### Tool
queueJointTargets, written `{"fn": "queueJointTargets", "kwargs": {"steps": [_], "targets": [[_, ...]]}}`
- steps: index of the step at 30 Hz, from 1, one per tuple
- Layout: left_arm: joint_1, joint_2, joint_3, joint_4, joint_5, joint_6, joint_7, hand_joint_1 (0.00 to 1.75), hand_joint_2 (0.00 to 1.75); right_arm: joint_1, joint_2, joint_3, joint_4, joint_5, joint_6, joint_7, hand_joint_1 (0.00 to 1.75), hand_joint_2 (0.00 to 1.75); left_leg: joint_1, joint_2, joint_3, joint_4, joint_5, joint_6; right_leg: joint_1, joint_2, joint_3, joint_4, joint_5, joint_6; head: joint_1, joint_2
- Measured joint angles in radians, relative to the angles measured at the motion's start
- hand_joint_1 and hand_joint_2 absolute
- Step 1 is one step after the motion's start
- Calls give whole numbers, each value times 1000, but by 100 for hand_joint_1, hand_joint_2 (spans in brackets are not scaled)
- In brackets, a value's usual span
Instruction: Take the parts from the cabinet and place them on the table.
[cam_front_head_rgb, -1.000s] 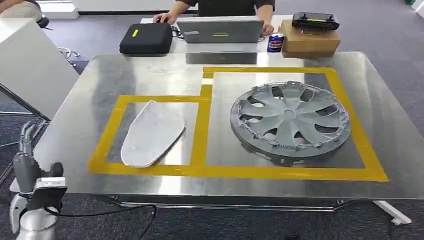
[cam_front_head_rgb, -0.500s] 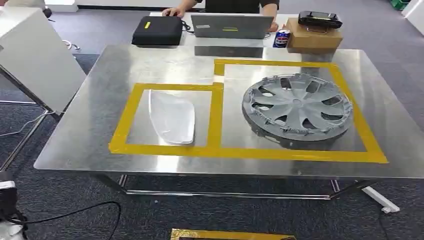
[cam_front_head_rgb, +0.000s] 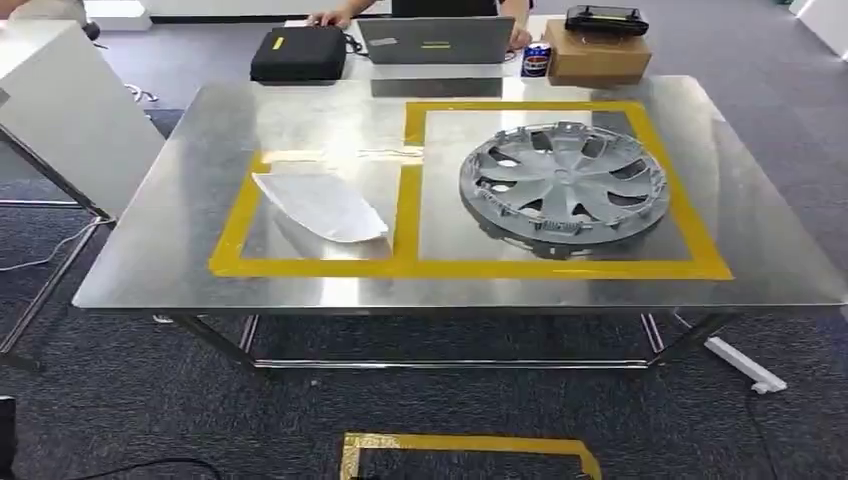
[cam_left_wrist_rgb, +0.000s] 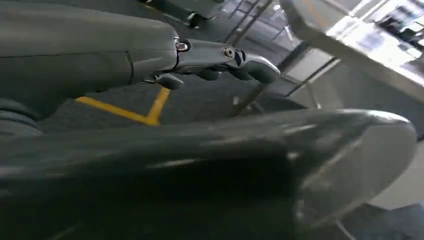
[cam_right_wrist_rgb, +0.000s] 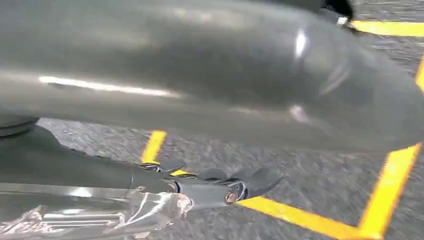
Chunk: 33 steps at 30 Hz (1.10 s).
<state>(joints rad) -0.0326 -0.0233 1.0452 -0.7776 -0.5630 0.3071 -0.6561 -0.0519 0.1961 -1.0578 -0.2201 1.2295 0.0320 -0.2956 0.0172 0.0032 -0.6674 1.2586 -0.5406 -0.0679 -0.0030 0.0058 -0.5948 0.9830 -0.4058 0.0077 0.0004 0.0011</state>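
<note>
Since both parts already lie on the brushed-metal bench, the placing step is judged finished and the moment reads as a pause between steps, seen from a little way off. A pale grey, flat, leaf-shaped plastic panel rests mostly inside the smaller of two yellow-taped rectangles, and a grey round spoked wheel cover rests inside the larger one just beside it, the two well apart and the panel's left tip lying over its tape. Near the far edge a black zipped case, a grey laptop, a blue drinks can and a brown cardboard box are seen, with a person's hand beside the case. In the wrist views the left robot hand and the right robot hand hang over dark carpet marked with yellow tape; nothing is held in either, and the dark fingers appear loosely extended, though the blur and angle leave their exact spread uncertain. If more parts remain, a turn toward the cabinet would be called for next, with a hand raised and spread for a fresh grasp.
</note>
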Motion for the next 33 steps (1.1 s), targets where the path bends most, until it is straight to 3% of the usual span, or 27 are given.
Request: {"fn": "queueJointTargets", "kwargs": {"steps": [1, 2, 3, 4, 5, 8, 9, 10, 11, 12, 13, 14, 15, 17, 18, 19, 20, 21, 23, 24, 25, 27, 28, 29, 30, 32, 33], "targets": [[-5, 7, 7, 26, 0, 1, 0, 0, 0, 0, 0, -1, 0, 0, 0, 0, 0, 0, 4, 0, 46, -55, 39, -4, -4, 0, -15, 3, 10, 5, 2, 0], [-10, 14, 11, 45, -1, 4, 0, 0, 0, -1, 0, -3, 0, 1, 0, 0, 0, 0, 9, 0, 105, -132, 59, -12, -8, 0, -28, 8, 18, 12, 0, 0], [-18, 15, 14, 70, -8, 6, 9, 0, 0, -4, -1, -5, -2, 1, 0, 0, 0, 0, 19, -1, 176, -220, 47, -21, -4, 1, -35, 17, 25, 21, -3, 0], [-29, 22, 16, 93, -18, 10, 25, 0, 0, -3, -1, -6, -3, 1, 0, 0, 0, 0, 18, -7, 221, -294, 25, -20, -4, 0, -48, 28, 27, 26, -9, 0], [-31, 22, 21, 119, -33, 14, 45, 0, 0, -6, 0, -6, -3, 2, 0, 0, 0, 0, 13, -11, 209, -291, 17, 10, 0, 0, -49, 29, 39, 35, -5, 0], [-27, 32, 23, 204, -107, 53, 97, 0, 0, 3, 0, -9, -3, 2, 0, -2, 0, 0, 8, -6, 193, -286, 35, 40, -10, 1, -50, 16, 66, 51, -6, 0], [-29, 36, 23, 240, -136, 65, 128, 0, 0, 8, 0, -11, -3, 2, 1, -2, 0, 0, 7, -2, 181, -287, 48, 55, -13, -1, -60, 32, 27, 55, -2, 0], [-30, 37, 23, 271, -157, 69, 157, 0, 0, 10, 0, -14, -3, 3, 3, -1, 0, 0, 6, -2, 168, -287, 60, 65, -12, 0, -79, 84, -42, 54, 0, 0], [-28, 37, 23, 295, -177, 73, 185, 0, 0, 8, 1, -15, -2, 3, 3, -1, 0, 0, 4, -1, 155, -286, 70, 68, -10, 0, -97, 150, -100, 56, 2, 0], [-28, 34, 22, 328, -207, 79, 226, 0, 0, 5, 2, -15, -2, 3, 4, -1, 0, 0, -1, -1, 136, -286, 85, 71, -9, -1, -122, 251, -162, 55, 5, 0], [-26, 29, 18, 355, -231, 82, 254, 0, 0, 5, 2, -16, -2, 3, 5, 0, 0, 0, -5, 1, 119, -285, 97, 73, -9, 0, -131, 314, -185, 54, 4, 0], [-25, 24, 16, 374, -243, 83, 269, 0, 0, 5, 2, -16, -2, 4, 6, 0, 0, 0, -9, 1, 104, -284, 108, 74, -7, 0, -125, 342, -179, 52, 4, 0], [-24, 19, 14, 396, -254, 82, 283, 0, 0, 6, 2, -16, -2, 4, 7, 0, 0, 0, -12, 1, 89, -284, 120, 74, -5, 0, -97, 332, -148, 47, 4, 0], [-24, 10, 10, 426, -261, 80, 296, 0, 0, 6, 2, -17, -2, 4, 8, 1, 0, 0, -17, 1, 64, -283, 142, 73, 5, 0, 15, 205, -80, 30, 4, 0], [-25, 6, 10, 439, -263, 80, 297, 0, 0, 2, 2, -17, -2, 4, 8, 2, 0, 0, -17, 1, 58, -283, 152, 71, 11, -1, 92, 102, -84, 18, 3, 0], [-25, 2, 9, 447, -265, 80, 300, 0, 0, -1, 2, -18, -2, 4, 8, 1, 0, 0, -22, 1, 54, -281, 159, 65, 17, -2, 154, 9, -122, 9, 4, 0], [-24, 1, 9, 454, -266, 79, 303, 0, 0, -4, 2, -18, -2, 4, 8, 0, 0, 0, -20, 2, 53, -281, 169, 61, 15, -2, 166, -19, -128, 19, 0, 0], [-26, 1, 9, 461, -266, 78, 303, 0, 0, -3, 2, -18, -2, 4, 9, 0, 0, 0, -16, 3, 51, -283, 179, 55, 20, 0, 153, -17, -123, 17, 6, 0], [-24, 1, 8, 469, -267, 77, 305, 0, 0, 2, 2, -18, -2, 4, 10, 2, 0, 0, -17, 2, 46, -288, 199, 41, 20, -2, 139, -18, -103, 3, 8, 0], [-22, 0, 8, 474, -274, 68, 313, 0, 0, 0, 3, -19, -1, 4, 10, 2, 0, 0, -13, 0, 36, -278, 171, 37, 14, -6, 127, -21, -87, -3, 8, 0], [-20, 0, 8, 479, -280, 53, 331, 0, 0, 0, 3, -19, -1, 4, 10, 2, 0, 0, -13, 0, 22, -244, 108, 32, 13, -4, 110, -22, -74, -12, 1, 0], [-22, -4, 3, 488, -295, 15, 366, 0, 0, 1, 3, -20, -1, 7, 11, 3, 0, 0, -9, 0, -14, -104, -17, 21, 13, -4, 84, -21, -46, -14, -3, 0], [-23, -10, 3, 495, -295, -3, 387, 0, 0, 2, 3, -21, -1, 10, 13, 6, 0, 0, -8, 0, -27, -34, -47, 17, 12, -6, 65, -20, -33, -13, -4, 0], [-23, -19, 3, 502, -292, -16, 412, 0, 0, 2, 3, -22, -1, 11, 14, 8, 0, 0, -6, 0, -28, 14, -43, 15, 12, -7, 46, -19, -19, -10, -5, 0], [-23, -29, 3, 509, -288, -26, 443, 0, 0, 2, 3, -23, -1, 14, 17, 10, 0, 0, -4, 0, -11, 20, -6, 11, 11, -7, 26, -16, -5, -7, -4, 0], [-23, -46, 3, 519, -286, -36, 472, 0, 0, 2, 3, -23, 0, 17, 20, 13, 0, 0, 3, 0, 74, -73, 64, 6, 6, -7, -10, -6, 17, 1, -4, 0], [-25, -55, 3, 522, -300, -45, 486, 0, 0, 1, 2, -23, 0, 18, 21, 14, 0, 0, 8, 0, 138, -155, 66, 0, 4, -7, -25, 3, 25, 8, -5, 0]]}}
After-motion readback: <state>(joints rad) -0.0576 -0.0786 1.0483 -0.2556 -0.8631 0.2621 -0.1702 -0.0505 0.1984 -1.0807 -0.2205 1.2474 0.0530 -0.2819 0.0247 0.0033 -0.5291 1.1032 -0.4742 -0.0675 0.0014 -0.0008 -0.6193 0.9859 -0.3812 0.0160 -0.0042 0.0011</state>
